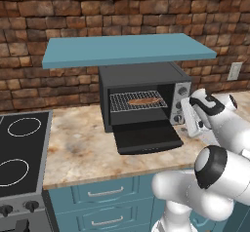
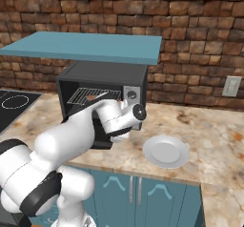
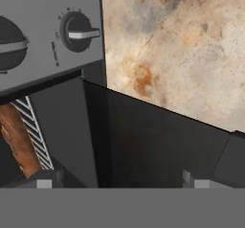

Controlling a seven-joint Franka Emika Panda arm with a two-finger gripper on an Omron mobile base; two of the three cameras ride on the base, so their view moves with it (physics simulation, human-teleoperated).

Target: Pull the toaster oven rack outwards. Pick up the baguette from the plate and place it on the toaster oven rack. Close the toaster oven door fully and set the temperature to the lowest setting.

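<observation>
The black toaster oven (image 1: 137,75) stands on the counter with its door (image 1: 149,137) dropped flat and open. Inside, the baguette (image 1: 144,101) lies on the silver rack (image 1: 122,102). My hand (image 1: 194,116) hovers at the oven's right front corner, beside the knob panel (image 1: 182,102). In the hand view the gripper (image 3: 119,183) is open, its fingertips (image 3: 45,183) wide apart above the dark glass door (image 3: 158,141), with nothing between them. The baguette (image 3: 16,141) and rack (image 3: 34,131) appear at the left, a knob (image 3: 79,30) above.
An empty white plate (image 2: 166,151) sits on the marble counter (image 1: 83,148) right of the oven. A black stovetop (image 1: 19,148) lies to the left. A blue shelf (image 1: 127,48) hangs just over the oven. A wall outlet (image 1: 235,71) is on the bricks.
</observation>
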